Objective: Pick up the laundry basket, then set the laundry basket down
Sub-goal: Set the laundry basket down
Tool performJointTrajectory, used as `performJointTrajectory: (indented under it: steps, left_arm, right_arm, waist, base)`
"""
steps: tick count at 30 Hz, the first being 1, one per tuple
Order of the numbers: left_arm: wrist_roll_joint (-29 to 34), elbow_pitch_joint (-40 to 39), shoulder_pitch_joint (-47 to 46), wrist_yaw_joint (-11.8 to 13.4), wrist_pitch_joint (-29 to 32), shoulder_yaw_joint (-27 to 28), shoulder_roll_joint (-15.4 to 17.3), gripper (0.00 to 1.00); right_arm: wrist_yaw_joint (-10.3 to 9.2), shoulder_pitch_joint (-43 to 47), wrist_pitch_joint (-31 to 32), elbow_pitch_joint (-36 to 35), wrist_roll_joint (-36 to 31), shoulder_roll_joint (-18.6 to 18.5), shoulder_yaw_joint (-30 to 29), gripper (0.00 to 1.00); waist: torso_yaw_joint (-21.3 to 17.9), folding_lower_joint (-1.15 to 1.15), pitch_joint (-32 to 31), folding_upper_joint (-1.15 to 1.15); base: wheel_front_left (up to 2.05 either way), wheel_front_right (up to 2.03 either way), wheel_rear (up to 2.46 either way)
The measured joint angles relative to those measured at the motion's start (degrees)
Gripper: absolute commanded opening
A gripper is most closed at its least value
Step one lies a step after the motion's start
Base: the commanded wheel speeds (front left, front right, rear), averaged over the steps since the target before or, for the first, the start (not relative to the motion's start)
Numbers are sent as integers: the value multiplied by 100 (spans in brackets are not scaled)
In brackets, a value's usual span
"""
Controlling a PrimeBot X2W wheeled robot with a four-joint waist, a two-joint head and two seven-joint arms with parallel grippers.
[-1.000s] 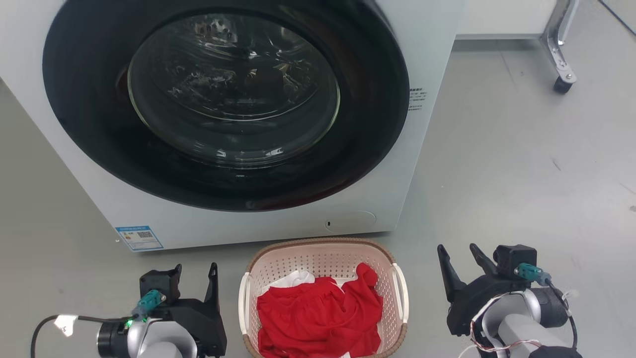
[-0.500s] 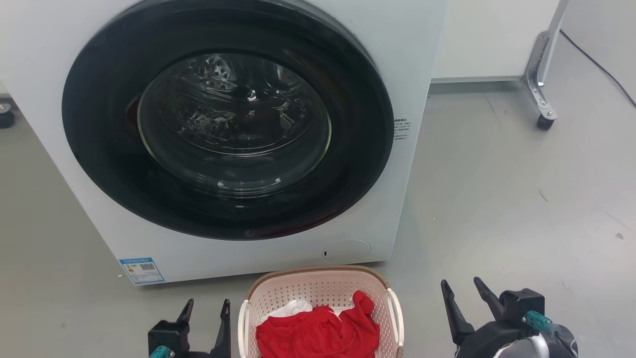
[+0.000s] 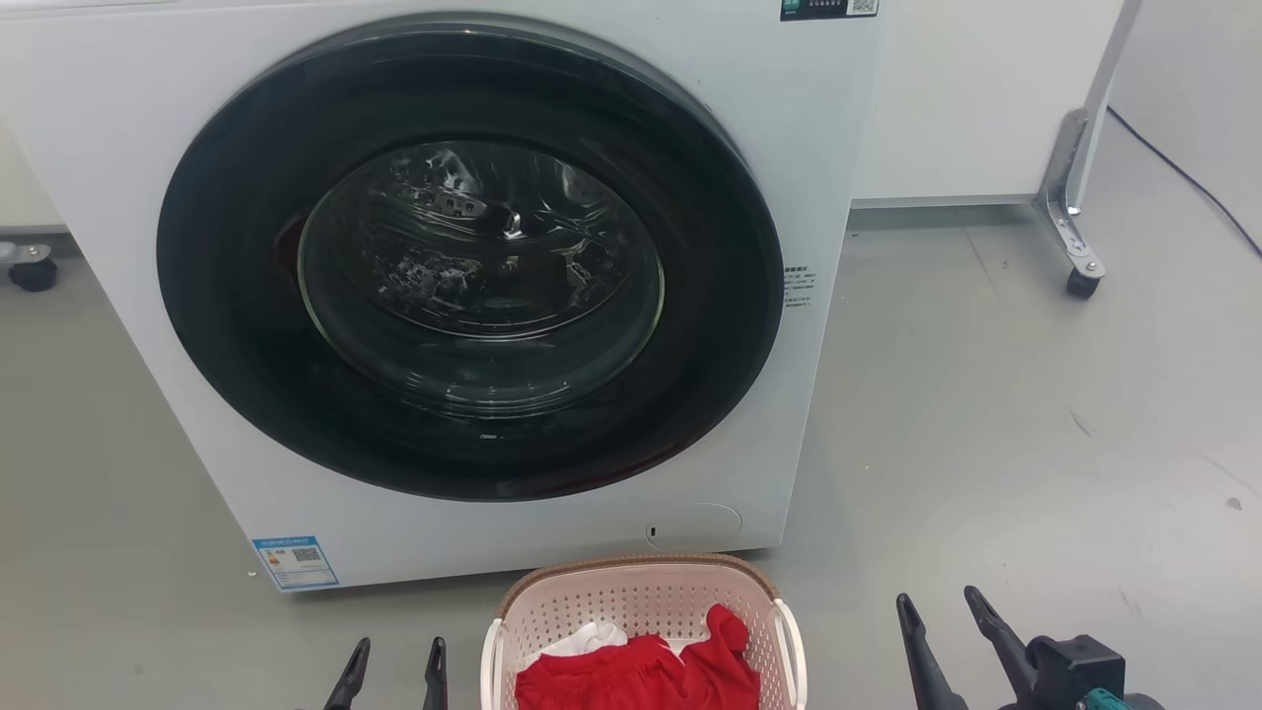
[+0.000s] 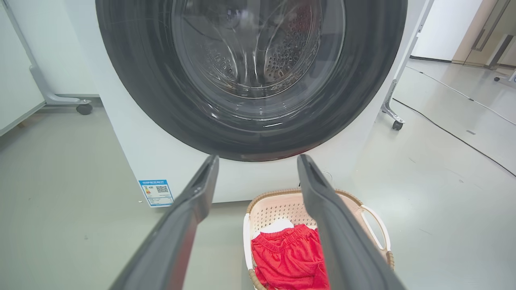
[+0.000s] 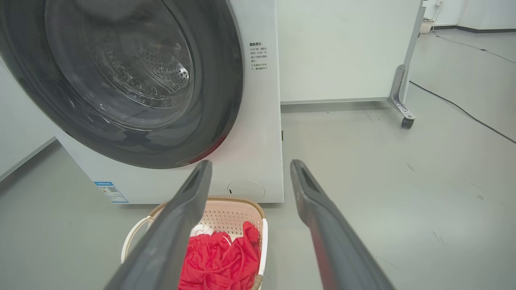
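The laundry basket [image 3: 631, 603] stands on the grey floor just in front of the washer, pale pink and perforated, with a brown woven rim and white side handles. Red clothing [image 3: 641, 680] and a bit of white cloth lie inside. My left gripper [image 3: 394, 659] is open just left of the basket, not touching it. My right gripper [image 3: 942, 613] is open to the basket's right, a short gap away. In the left wrist view the basket [image 4: 278, 205] sits low between and right of my left gripper [image 4: 256, 161]. In the right wrist view the basket [image 5: 236, 211] is lower left of my right gripper [image 5: 250, 165].
A white front-loading washer [image 3: 473, 296] with a shut dark round door stands right behind the basket. A white panel on a castor leg [image 3: 1080, 281] is at the back right. A black cable [image 5: 463, 108] runs across the floor to the right.
The head camera has tilted up, so the basket and both grippers sit lower in the picture. Both grippers stay open beside the basket, which rests in the same spot before the washer.
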Motion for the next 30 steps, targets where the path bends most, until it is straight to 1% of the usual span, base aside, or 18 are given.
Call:
performJointTrajectory:
  steps: [4, 7, 9, 19, 30]
  left_arm:
    - [134, -294, 218, 1, 0, 135, -7, 100]
    - [209, -420, 348, 1, 0, 299, -69, 100]
    - [281, -538, 466, 1, 0, 432, -118, 100]
    - [554, -832, 627, 1, 0, 653, -245, 100]
    - [705, -1020, 687, 1, 0, 800, -328, 100]
  right_arm:
    - [-1, 251, 0, -327, -148, -15, -158, 100]
    - [-5, 432, 0, -522, -226, -26, -301, 100]
    - [-7, 609, 0, -628, -327, -25, -534, 100]
    - [-8, 960, 0, -904, -645, 77, -959, 100]
    - [-8, 1093, 0, -1163, -932, 246, -1193, 100]
  waist:
    - [7, 0, -13, 0]
    - [1, 0, -16, 0]
    - [-8, 0, -13, 0]
    - [-16, 0, 32, 0]
    - [-8, 1, 75, 0]
  base:
    - [0, 0, 0]
    - [0, 0, 0]
    - [0, 0, 0]
    - [0, 0, 0]
    - [0, 0, 0]
